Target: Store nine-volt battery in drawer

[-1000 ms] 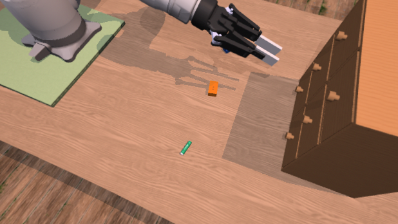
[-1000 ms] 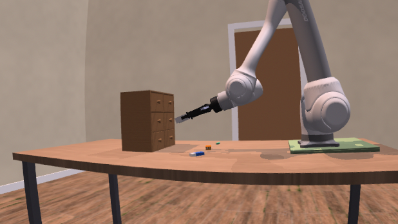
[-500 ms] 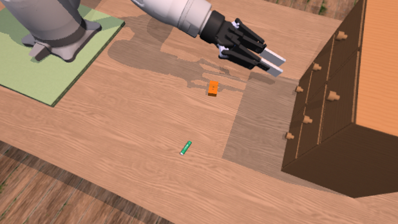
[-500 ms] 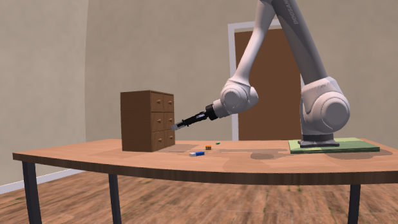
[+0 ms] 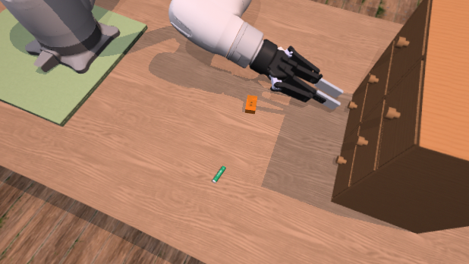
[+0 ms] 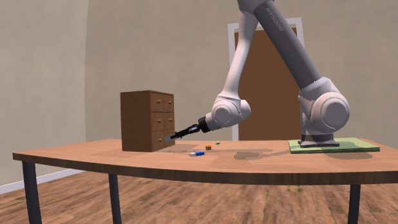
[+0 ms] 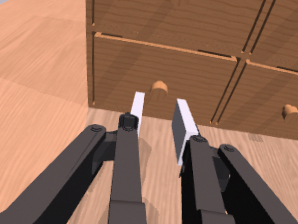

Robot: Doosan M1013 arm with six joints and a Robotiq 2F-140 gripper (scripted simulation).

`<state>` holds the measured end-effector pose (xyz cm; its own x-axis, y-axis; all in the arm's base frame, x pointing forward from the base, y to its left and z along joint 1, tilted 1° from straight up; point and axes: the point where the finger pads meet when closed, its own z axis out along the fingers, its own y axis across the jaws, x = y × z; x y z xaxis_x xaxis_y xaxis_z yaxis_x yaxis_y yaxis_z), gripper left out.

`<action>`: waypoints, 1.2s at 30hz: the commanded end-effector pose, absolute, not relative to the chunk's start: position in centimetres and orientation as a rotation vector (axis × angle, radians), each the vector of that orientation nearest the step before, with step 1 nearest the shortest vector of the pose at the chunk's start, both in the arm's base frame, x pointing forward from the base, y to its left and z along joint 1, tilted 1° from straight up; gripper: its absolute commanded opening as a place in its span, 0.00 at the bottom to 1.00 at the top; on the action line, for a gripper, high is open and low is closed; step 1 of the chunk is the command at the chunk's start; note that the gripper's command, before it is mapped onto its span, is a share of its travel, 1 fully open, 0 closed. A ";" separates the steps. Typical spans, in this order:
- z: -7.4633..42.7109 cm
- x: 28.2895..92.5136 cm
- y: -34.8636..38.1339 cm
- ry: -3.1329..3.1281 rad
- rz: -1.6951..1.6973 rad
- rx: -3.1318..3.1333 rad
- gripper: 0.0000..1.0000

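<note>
The nine-volt battery (image 5: 250, 103) is a small orange block lying on the table, also seen in the exterior view (image 6: 208, 147). The small dark wooden chest (image 5: 410, 125) stands at the right with all its drawers pushed in. My gripper (image 5: 335, 96) hangs low, tilted toward the chest front, just short of the bottom-left drawer's knob (image 5: 353, 105). In the wrist view my fingertips stand narrowly apart with nothing between them, and that knob (image 7: 158, 86) shows in line just beyond them. The battery lies behind my fingers, apart from them.
A green cylindrical battery (image 5: 218, 174) lies on the table nearer the front edge. A blue and white block (image 6: 196, 154) lies on the table away from the chest. My base stands on a green mat (image 5: 57, 76) at the left.
</note>
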<state>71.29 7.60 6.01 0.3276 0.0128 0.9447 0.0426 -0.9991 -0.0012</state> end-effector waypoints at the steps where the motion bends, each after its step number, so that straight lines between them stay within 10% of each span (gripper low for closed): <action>1: 5.5 71.7 7.6 -0.053 -1.806 -2.538 0.20; 36: 5.4 72.0 7.6 -0.053 -1.806 -2.538 0.20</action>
